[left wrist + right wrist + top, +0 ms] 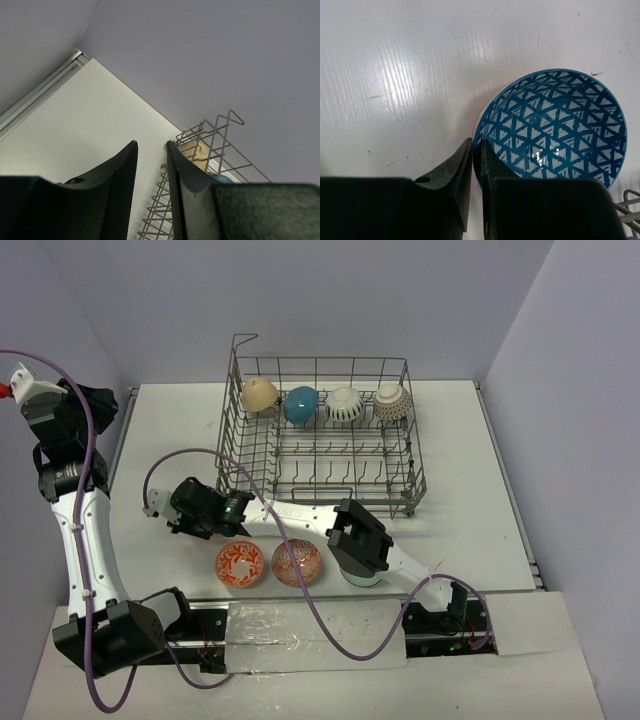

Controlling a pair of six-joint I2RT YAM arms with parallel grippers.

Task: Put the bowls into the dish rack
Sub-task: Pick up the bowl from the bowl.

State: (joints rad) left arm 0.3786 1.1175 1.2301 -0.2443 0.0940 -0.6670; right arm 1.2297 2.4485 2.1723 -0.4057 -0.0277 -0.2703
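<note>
My right gripper (476,142) is shut on the rim of a blue-white patterned bowl (555,125), one finger inside it and one outside, over the white table. From above, that gripper (197,514) is left of the dish rack (232,430) and covers its bowl. Several bowls stand in the rack's back row: tan (260,393), teal-blue (300,403), white striped (346,405) and a pale patterned one (390,402). Two orange-red patterned bowls (240,563) (297,562) sit on the table. A pale green bowl (362,578) lies partly under the right arm. My left gripper (151,145) is open, empty and raised at the far left.
The left wrist view looks past its fingers at the rack's corner (210,135) with the tan bowl (192,150) inside. A purple cable (270,530) loops over the table in front of the rack. The walls close in behind and on both sides.
</note>
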